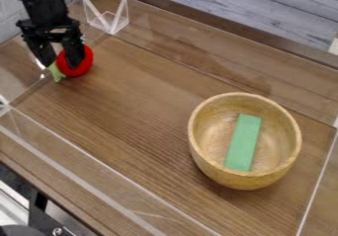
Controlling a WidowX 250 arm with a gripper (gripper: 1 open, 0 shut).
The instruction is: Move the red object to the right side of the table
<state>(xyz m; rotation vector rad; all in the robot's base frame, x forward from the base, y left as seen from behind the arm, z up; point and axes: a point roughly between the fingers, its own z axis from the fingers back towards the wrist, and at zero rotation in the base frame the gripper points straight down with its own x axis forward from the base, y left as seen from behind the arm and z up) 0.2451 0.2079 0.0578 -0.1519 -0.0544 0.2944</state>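
The red object [77, 64], a small matte round toy fruit with a green leaf piece at its lower left, lies at the far left of the wood-grain table [145, 112]. My black gripper [59, 52] hangs right over it, open, with its fingers reaching down on either side of the fruit's top. The fingers cover the fruit's upper part. I cannot tell whether the pads touch it.
A wooden bowl [211, 146] holding a flat green block [244, 141] stands at the right. Low clear acrylic walls [113, 18] border the tabletop, one close to the left of the fruit.
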